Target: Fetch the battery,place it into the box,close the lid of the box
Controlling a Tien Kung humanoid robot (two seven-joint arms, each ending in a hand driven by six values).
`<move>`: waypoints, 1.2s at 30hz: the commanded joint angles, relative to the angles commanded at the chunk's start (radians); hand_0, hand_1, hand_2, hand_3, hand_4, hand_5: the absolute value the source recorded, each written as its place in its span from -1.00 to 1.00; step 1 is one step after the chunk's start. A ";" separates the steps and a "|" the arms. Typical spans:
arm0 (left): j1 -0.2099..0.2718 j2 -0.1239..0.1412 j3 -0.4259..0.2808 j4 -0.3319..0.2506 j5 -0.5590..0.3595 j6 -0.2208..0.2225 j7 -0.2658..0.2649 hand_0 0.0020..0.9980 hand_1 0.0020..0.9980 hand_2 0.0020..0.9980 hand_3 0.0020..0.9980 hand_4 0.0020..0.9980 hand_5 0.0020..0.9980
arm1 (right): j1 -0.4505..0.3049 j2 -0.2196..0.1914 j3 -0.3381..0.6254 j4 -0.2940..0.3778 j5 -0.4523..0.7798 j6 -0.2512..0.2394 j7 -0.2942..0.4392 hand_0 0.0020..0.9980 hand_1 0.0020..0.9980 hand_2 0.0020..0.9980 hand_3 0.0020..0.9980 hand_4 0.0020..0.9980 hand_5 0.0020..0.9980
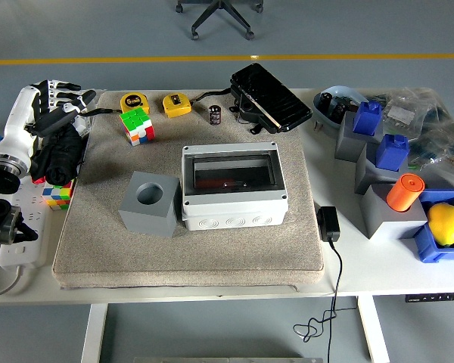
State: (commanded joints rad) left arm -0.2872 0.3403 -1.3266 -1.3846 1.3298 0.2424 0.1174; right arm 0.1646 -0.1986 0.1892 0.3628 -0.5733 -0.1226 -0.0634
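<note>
The battery (214, 114), a small black cylinder, stands upright at the back of the beige mat (98, 249), between a yellow tape measure and a black device. The grey box (233, 206) sits mid-mat, and its clear lid (232, 172) lies flat on top. My left hand (63, 96) hovers at the table's far left edge, well left of the battery, with its white forearm behind it. Its fingers are spread and hold nothing. The right arm is out of view.
A grey cube with a round hole (148, 203) touches the box's left side. A Rubik's cube (137, 125) and two yellow tape measures (176, 104) lie at the mat's back left. A black device (268, 97) sits behind the box. Grey and blue blocks, an orange cylinder (404, 191) and a lemon (445, 224) crowd the right.
</note>
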 joint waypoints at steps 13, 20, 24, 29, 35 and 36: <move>0.010 0.013 -0.003 -0.006 0.004 -0.011 0.009 -0.24 0.14 0.10 0.14 0.95 -0.01 | 0.004 0.000 -0.012 0.001 0.001 0.004 -0.004 0.20 0.18 0.15 0.04 0.84 -0.10; 0.014 0.015 0.000 -0.011 -0.001 -0.017 0.001 -0.24 0.14 0.11 0.14 0.95 -0.01 | 0.000 0.001 -0.004 0.003 -0.002 0.005 -0.004 0.20 0.18 0.15 0.04 0.84 -0.10; 0.021 0.013 -0.011 -0.020 -0.005 -0.017 -0.007 -0.25 0.13 0.11 0.14 0.94 -0.01 | -0.005 0.004 -0.003 0.003 0.000 0.005 -0.005 0.20 0.18 0.15 0.04 0.84 -0.10; 0.026 0.010 -0.022 -0.024 -0.004 -0.018 -0.006 -0.25 0.13 0.11 0.13 0.94 -0.01 | -0.011 0.007 -0.010 0.000 0.005 0.007 -0.007 0.20 0.17 0.15 0.04 0.84 -0.09; 0.027 0.006 -0.027 -0.024 -0.001 -0.022 -0.002 -0.25 0.13 0.11 0.13 0.94 -0.01 | -0.010 0.005 -0.011 -0.001 0.007 0.007 -0.007 0.20 0.18 0.15 0.04 0.85 -0.09; 0.027 0.006 -0.028 -0.024 -0.001 -0.022 -0.002 -0.25 0.13 0.11 0.13 0.94 -0.01 | -0.009 0.005 -0.012 0.000 0.008 0.007 -0.007 0.20 0.18 0.15 0.04 0.85 -0.09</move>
State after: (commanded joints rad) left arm -0.2598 0.3464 -1.3543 -1.4087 1.3289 0.2202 0.1154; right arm 0.1554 -0.1937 0.1774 0.3625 -0.5656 -0.1157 -0.0704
